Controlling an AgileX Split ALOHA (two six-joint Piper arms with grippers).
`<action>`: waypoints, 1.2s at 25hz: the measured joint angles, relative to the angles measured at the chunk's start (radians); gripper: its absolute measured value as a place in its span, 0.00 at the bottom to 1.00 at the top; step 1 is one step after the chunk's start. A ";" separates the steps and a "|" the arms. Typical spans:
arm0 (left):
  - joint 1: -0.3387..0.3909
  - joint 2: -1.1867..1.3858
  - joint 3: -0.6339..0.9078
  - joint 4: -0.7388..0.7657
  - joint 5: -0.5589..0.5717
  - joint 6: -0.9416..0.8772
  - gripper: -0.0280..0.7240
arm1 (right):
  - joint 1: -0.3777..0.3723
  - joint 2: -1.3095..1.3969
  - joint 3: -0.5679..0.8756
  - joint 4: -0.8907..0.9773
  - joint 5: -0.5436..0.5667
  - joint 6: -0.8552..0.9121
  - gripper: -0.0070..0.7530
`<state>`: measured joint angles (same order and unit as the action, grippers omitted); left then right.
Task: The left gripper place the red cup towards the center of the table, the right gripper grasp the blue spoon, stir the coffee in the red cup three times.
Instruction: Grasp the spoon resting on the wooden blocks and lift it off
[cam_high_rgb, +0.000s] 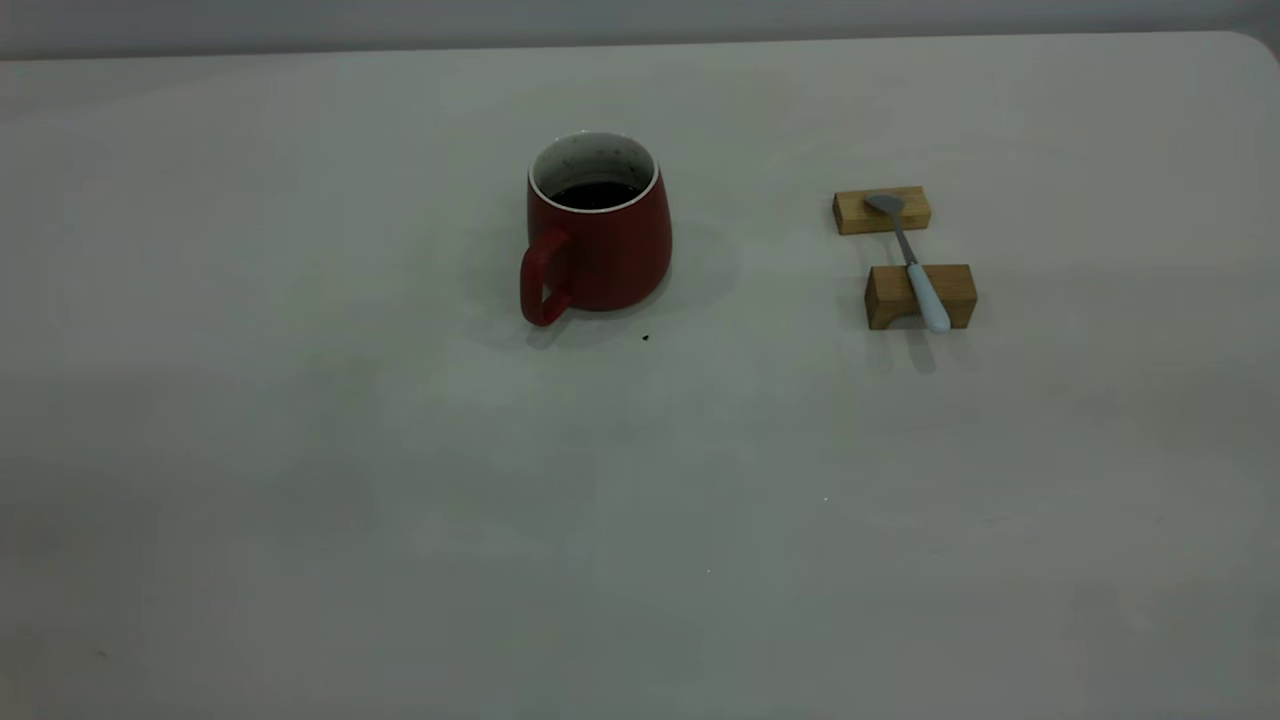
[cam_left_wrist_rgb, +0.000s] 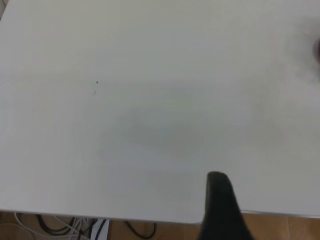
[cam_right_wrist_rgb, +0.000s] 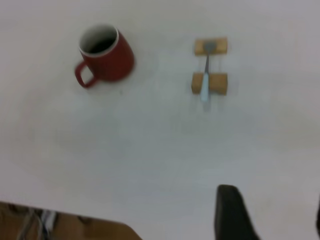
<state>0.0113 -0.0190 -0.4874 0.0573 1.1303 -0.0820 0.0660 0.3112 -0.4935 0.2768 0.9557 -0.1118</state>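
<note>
You have the dark red ceramic mug (cam_high_rgb: 600, 235) with its white rim standing upright on the broad pale grey-white tabletop (cam_high_rgb: 300, 450), about midway across it and toward the far side. Its loop handle points toward the near left in the exterior view. Inside it you see dark, almost black coffee (cam_high_rgb: 597, 193) lying below the white speckled wall. A tiny dark speck (cam_high_rgb: 645, 338) sits on the table just beside the mug's base.

Well apart from the mug, on the right arm's side, you find the small slim spoon with a grey metal bowl and pale blue handle (cam_high_rgb: 912, 265). It bridges two tan wooden blocks. The bowl rests on the farther block (cam_high_rgb: 882, 210), and the handle lies across the nearer block (cam_high_rgb: 920, 297), its rounded end jutting past it toward the near edge.

Your black right gripper (cam_right_wrist_rgb: 273, 200) hangs above the near part of the table, well short of the spoon and mug. Its jaws stand wide apart with nothing between them. One finger (cam_right_wrist_rgb: 231, 215) shows fully and the other only as a sliver at the picture's edge.

Your black left gripper (cam_left_wrist_rgb: 220, 200) is over bare table close to the near edge, with cables (cam_left_wrist_rgb: 75, 227) on the floor beyond that edge. It is set wide open, though only one dark part of it shows.
</note>
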 joint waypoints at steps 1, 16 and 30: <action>0.000 0.000 0.000 0.000 0.000 0.000 0.77 | 0.000 0.072 0.000 0.008 -0.036 -0.021 0.64; 0.000 0.000 0.000 0.000 0.000 0.000 0.77 | 0.091 1.159 -0.233 0.408 -0.324 -0.471 0.71; 0.000 0.000 0.000 0.000 0.000 0.000 0.77 | 0.255 1.821 -0.784 0.040 -0.269 0.042 0.71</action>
<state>0.0113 -0.0190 -0.4874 0.0573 1.1303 -0.0820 0.3206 2.1319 -1.2780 0.3167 0.6868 -0.0695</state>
